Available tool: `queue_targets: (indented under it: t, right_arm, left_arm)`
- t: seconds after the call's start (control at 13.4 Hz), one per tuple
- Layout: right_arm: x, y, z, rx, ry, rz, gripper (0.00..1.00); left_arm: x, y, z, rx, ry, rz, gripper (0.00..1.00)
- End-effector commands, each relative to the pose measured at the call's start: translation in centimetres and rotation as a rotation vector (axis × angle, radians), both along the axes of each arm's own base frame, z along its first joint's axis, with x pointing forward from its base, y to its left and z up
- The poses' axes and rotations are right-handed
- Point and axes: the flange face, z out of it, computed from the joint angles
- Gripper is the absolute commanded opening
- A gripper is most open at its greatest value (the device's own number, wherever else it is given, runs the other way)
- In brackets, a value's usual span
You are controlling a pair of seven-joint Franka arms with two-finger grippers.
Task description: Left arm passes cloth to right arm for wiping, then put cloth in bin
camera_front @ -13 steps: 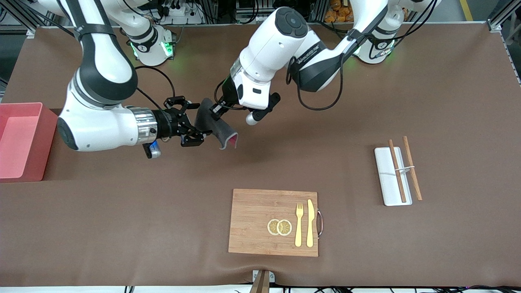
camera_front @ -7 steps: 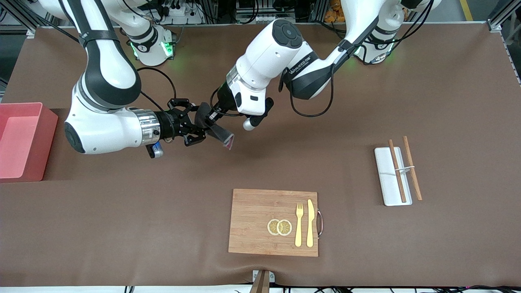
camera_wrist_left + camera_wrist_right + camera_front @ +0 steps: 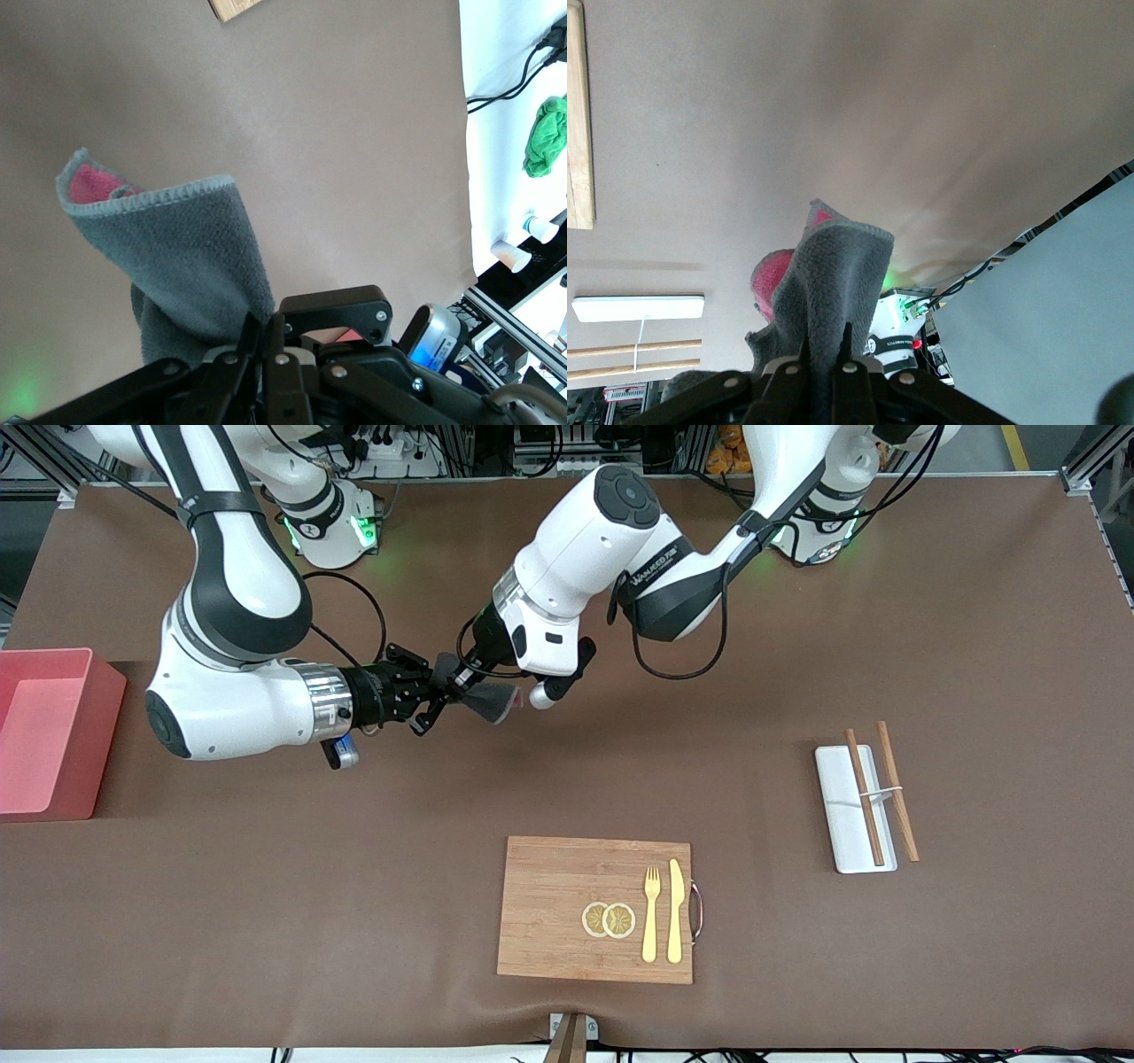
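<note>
right gripper has just snapped closed on the small dark grey cloth with pink-red underside, upper middle of the front frame, in the air over bare brown table. left gripper still clamps it too. handover half done; left should release next. pink-salmon plastic bin waits at the frame's left edge.

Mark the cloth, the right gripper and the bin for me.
cloth [image 3: 487,701]: front view, on the grey fold hanging between both grippers.
right gripper [image 3: 436,695]: front view, midway between its fingertips, shut on the cloth.
bin [image 3: 104,717]: front view, on its outer pink wall.
</note>
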Motion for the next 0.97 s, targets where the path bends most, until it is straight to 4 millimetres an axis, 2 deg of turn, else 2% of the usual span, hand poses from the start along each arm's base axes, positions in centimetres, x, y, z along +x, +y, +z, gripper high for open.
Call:
queue_targets:
  t: [0.0, 0.07, 0.15, 0.22, 0.3, 0.45, 0.52, 0.75, 0.9]
  right_arm:
    - [0.0, -0.2, 0.0, -0.016, -0.067, 0.078, 0.00]
    - [0.1, -0.3, -0.1, 0.000, -0.098, 0.105, 0.00]
    - [0.2, -0.5, -0.4, -0.008, -0.143, 0.145, 0.00]
    - [0.7, -0.9, -1.3, -0.056, -0.204, 0.192, 0.00]
    - [1.1, -0.7, -2.4, -0.104, -0.256, 0.235, 0.00]
    - [2.1, -0.8, -4.6, -0.119, -0.327, 0.292, 0.00]
    - [2.6, -1.0, -5.8, -0.120, -0.362, 0.323, 0.00]
    - [3.8, -1.6, -9.5, -0.196, -0.433, 0.402, 0.00]
    - [4.1, -2.7, -13.2, -0.265, -0.488, 0.521, 0.00]
  left_arm:
    - [0.8, 0.2, 0.7, -0.025, 0.003, 0.023, 0.00]
    - [0.6, 0.3, 1.0, -0.017, 0.003, 0.019, 0.00]
    - [0.6, 0.9, 1.7, 0.004, -0.003, 0.016, 0.27]
    - [1.0, 1.9, 2.1, 0.044, 0.001, 0.009, 0.83]
    - [1.0, 2.7, 2.9, 0.091, -0.019, -0.006, 1.00]
    - [1.6, 4.9, 4.1, 0.186, -0.039, -0.026, 1.00]
    - [1.9, 6.6, 6.0, 0.210, -0.063, -0.036, 1.00]
    - [3.2, 12.5, 8.9, 0.354, -0.113, -0.194, 1.00]
    - [4.2, 16.9, 10.6, 0.434, -0.140, -0.306, 1.00]
